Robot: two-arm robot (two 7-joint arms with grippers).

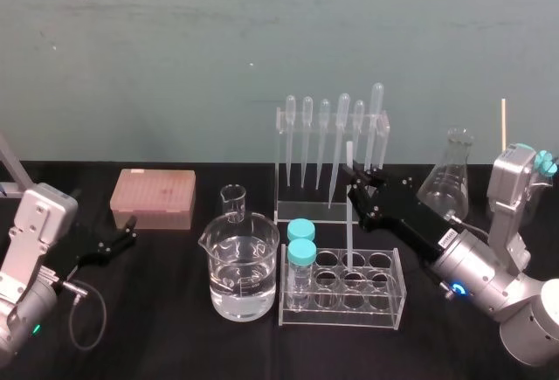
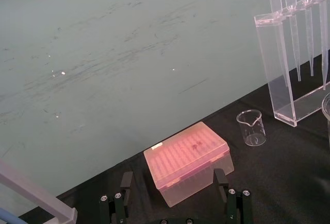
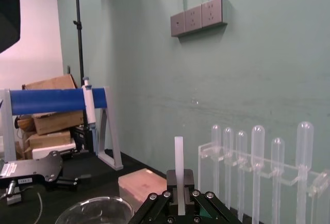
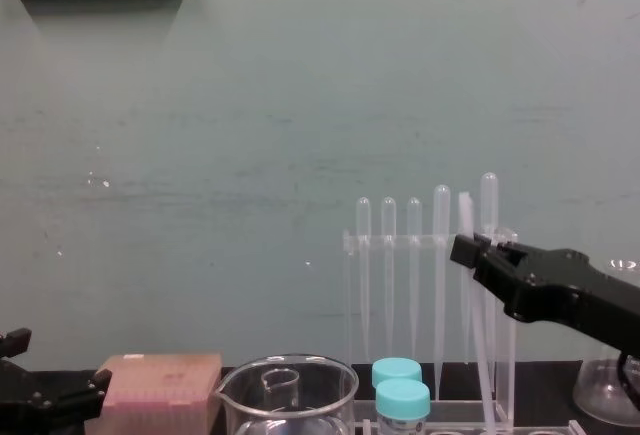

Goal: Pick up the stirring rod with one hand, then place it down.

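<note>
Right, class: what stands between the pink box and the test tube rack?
In the head view, a large beaker of clear liquid stands between the pink box and the test tube rack, with a small beaker just behind it.

Head view looks down on the table (image 1: 175, 310); chest view (lower, side-on) shares the pipette rack (image 1: 310, 212).

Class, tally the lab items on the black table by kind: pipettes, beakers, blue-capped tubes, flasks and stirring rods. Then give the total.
Pipettes: 6
Beakers: 2
Blue-capped tubes: 2
Flask: 1
Stirring rod: 1, gripped upright by the right hand
Total: 12
</note>
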